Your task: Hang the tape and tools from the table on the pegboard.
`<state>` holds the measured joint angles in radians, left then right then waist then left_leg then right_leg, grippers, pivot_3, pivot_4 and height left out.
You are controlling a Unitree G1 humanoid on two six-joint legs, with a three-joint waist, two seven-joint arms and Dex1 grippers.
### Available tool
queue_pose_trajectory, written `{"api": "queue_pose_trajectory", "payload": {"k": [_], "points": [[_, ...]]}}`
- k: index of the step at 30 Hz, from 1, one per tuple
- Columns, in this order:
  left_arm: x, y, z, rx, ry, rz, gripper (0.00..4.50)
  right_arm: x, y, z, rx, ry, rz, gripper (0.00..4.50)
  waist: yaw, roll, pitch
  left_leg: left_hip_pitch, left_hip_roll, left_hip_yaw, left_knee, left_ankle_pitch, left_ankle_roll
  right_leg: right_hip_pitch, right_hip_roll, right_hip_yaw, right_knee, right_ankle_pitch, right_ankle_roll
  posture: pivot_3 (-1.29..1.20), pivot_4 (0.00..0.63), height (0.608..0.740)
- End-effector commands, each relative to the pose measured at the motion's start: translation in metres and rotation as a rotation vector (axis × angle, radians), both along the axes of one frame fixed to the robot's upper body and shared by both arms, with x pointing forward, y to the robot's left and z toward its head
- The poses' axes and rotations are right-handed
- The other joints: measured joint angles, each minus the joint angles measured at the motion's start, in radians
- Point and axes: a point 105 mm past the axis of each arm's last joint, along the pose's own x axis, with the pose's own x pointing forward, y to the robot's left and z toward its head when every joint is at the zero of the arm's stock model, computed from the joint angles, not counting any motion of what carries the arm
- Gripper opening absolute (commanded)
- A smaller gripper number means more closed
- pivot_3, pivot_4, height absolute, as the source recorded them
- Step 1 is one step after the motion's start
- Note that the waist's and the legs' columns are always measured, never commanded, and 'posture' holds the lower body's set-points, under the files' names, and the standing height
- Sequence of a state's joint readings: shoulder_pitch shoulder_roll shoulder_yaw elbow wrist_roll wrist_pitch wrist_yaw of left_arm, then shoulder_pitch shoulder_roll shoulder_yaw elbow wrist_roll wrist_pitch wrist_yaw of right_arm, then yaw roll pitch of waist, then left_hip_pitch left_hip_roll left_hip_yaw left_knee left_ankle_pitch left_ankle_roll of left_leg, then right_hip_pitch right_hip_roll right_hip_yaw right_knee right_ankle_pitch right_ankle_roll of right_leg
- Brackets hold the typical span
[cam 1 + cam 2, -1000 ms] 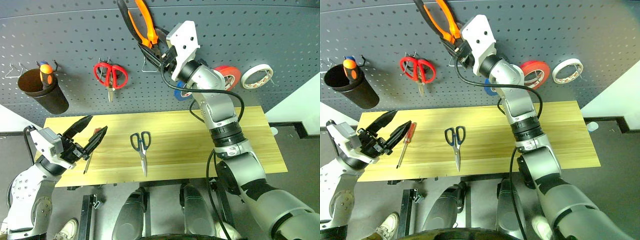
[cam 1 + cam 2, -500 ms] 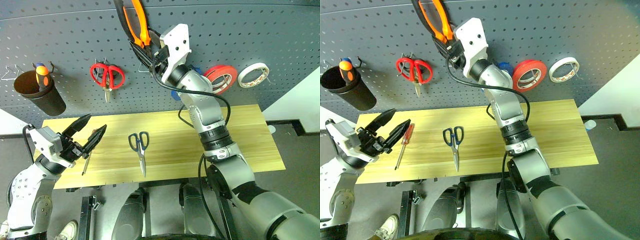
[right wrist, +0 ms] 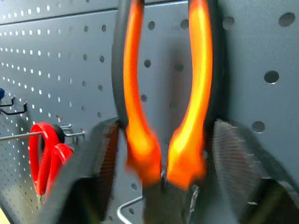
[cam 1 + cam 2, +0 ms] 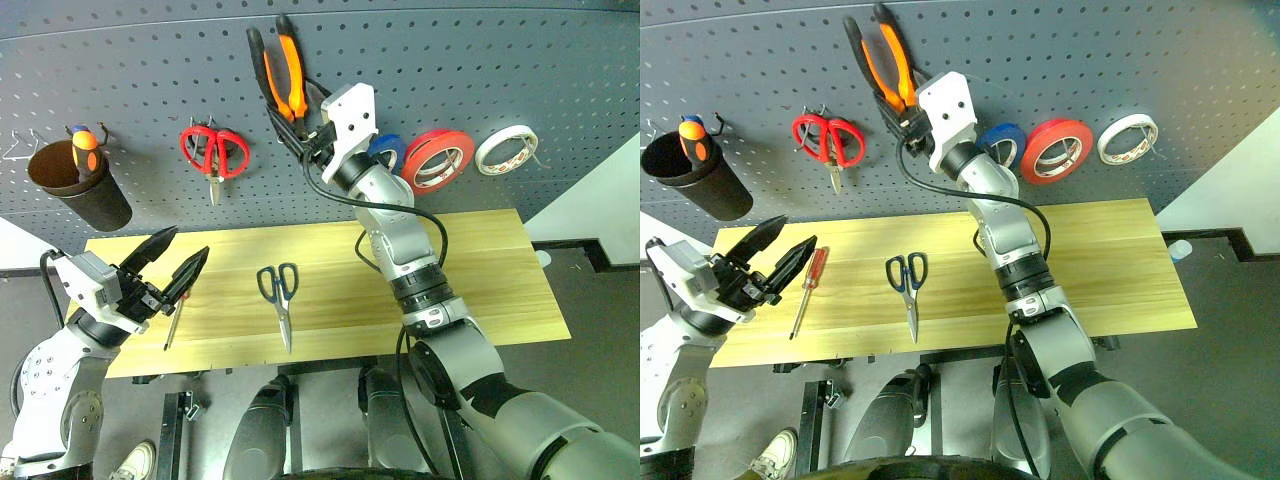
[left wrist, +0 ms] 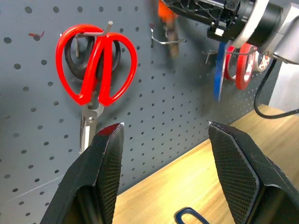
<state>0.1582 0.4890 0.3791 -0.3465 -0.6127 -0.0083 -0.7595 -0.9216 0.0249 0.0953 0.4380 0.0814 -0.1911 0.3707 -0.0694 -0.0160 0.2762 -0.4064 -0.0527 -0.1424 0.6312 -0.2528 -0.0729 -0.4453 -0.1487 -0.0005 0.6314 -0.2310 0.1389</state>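
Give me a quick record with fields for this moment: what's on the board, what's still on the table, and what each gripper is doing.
pegboard: red-handled scissors, blue roll, tape, white roll, cup holding an orange-handled screwdriver
pliers: against the pegboard, handles up, between the right gripper's fingers
table: dark-handled scissors, red-handled screwdriver
right gripper: open, fingers either side of the pliers
left gripper: open, empty, above the table's left end
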Motion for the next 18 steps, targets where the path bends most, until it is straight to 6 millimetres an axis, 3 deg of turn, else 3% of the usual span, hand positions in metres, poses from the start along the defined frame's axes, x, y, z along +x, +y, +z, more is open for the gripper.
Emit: {"api": "queue_pose_trajectory", "payload": {"k": [1,7,12,16,18], "points": [[-0.002,0.006,0.008,0.012,-0.032,0.019,2.99,-0.012,-0.001,0.017,-0.017,-0.114,-0.007,4.49,0.001,0.000,0.000,0.000,0.000,0.000,0.000,0.000,-0.001,0.000,0.000,0.000,0.000,0.000,0.000,0.00,0.254,0.729],[-0.006,0.012,0.006,0.026,-0.001,0.057,2.99,-0.048,-0.012,0.009,-0.230,-0.303,0.001,4.49,0.003,-0.001,-0.001,0.000,0.000,0.000,0.000,0.002,-0.001,0.000,0.000,0.000,0.000,0.001,-0.001,-0.01,0.250,0.729],[-0.019,0.012,-0.011,0.047,0.118,0.089,2.99,-0.090,-0.028,-0.007,-0.426,-0.415,0.087,4.49,0.000,-0.001,-0.001,0.000,0.000,0.000,-0.001,0.001,-0.001,0.000,0.000,0.000,-0.001,0.001,-0.001,-0.03,0.255,0.729],[-0.026,0.011,-0.027,0.030,0.213,0.138,2.99,-0.117,-0.040,-0.023,-0.539,-0.380,0.199,4.49,0.003,-0.001,-0.001,0.000,0.000,0.000,0.000,0.001,-0.001,0.001,0.000,0.000,-0.002,0.000,-0.001,-0.03,0.256,0.729],[-0.020,0.008,-0.052,0.033,0.349,0.201,2.99,-0.126,-0.054,-0.047,-0.631,-0.276,0.276,4.49,0.009,-0.002,-0.001,0.000,0.000,0.000,0.001,0.001,-0.001,0.003,0.000,0.000,-0.002,0.000,-0.001,-0.02,0.253,0.729]]}}
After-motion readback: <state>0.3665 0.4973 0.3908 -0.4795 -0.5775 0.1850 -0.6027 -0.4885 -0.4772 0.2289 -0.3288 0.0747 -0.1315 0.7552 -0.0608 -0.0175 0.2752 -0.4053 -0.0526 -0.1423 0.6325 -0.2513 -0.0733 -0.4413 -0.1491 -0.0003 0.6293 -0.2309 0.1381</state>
